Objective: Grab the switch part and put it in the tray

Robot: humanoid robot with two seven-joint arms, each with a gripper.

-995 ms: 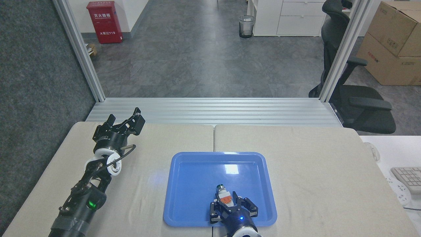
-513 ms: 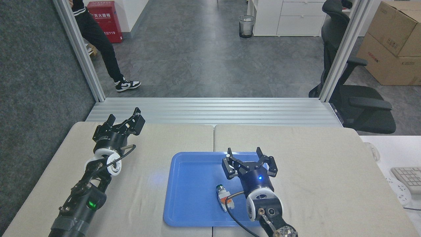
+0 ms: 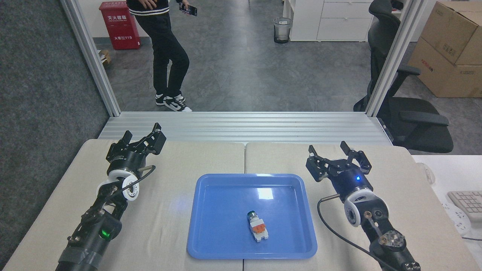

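The switch part (image 3: 257, 227) lies inside the tray (image 3: 211, 241), a little right of the tray's middle and toward its near edge, touching nothing but the tray floor. Its long axis runs roughly near-to-far with a slight lean: the dark round end points to the far edge, the white body to the near edge, the orange section between.

Our right hand (image 3: 337, 158) is the nearer of the two. It hovers over the bench just beyond the tray's far right corner, so the part lies from it toward the near left, back across the tray rim. Its fingers are spread apart and hold nothing. Our left hand (image 3: 145, 137) sits near the bench's far left corner, well apart from the tray, fingers also spread and empty.

Against half a second ago, our right hand has swung from over the tray's right side out past its right rim, while the part has not shifted from where it lay. A second ago that hand sat at the tray's near edge with the part between its fingers. Our left hand has stayed put throughout. A person (image 3: 165, 52) has walked further into view on the floor beyond the bench.

We judge the placing done; no further reach seems needed.
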